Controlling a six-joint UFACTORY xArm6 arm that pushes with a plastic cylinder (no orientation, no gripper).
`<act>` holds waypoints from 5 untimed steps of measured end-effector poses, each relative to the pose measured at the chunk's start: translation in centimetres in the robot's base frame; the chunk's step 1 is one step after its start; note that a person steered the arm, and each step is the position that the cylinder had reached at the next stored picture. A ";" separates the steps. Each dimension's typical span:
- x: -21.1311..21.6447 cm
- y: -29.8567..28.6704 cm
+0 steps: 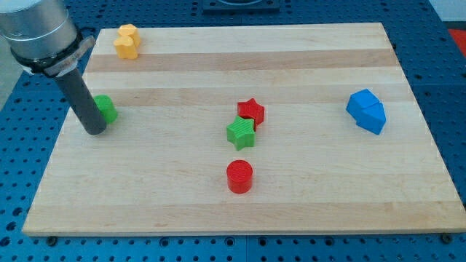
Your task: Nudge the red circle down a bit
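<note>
Camera view: my tip rests on the wooden table near its nine o'clock edge, pressed up against a green block whose shape the rod partly hides. There is no claw on this arm, only the straight dark rod, so nothing spread or pinching can be reported.

The red circle stands low on the table, toward six o'clock of the middle, well apart from my tip and roughly at its four o'clock. Just at the circle's twelve o'clock sit a green star and a red star, touching each other — a tight pair that crowds the side I would judge the push must come from, since moving the circle down calls for contact on its upper edge. The gap between green star and circle looks narrow.

A yellow block lies at the eleven o'clock corner and a blue block toward three o'clock — both clear of any likely path.
</note>
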State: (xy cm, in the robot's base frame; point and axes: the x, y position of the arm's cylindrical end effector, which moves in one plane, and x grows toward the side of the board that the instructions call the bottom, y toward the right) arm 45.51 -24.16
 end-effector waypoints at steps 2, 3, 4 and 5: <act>5.2 6.6; 7.5 12.5; 7.6 18.7; 6.8 24.4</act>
State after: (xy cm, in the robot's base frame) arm 52.27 0.27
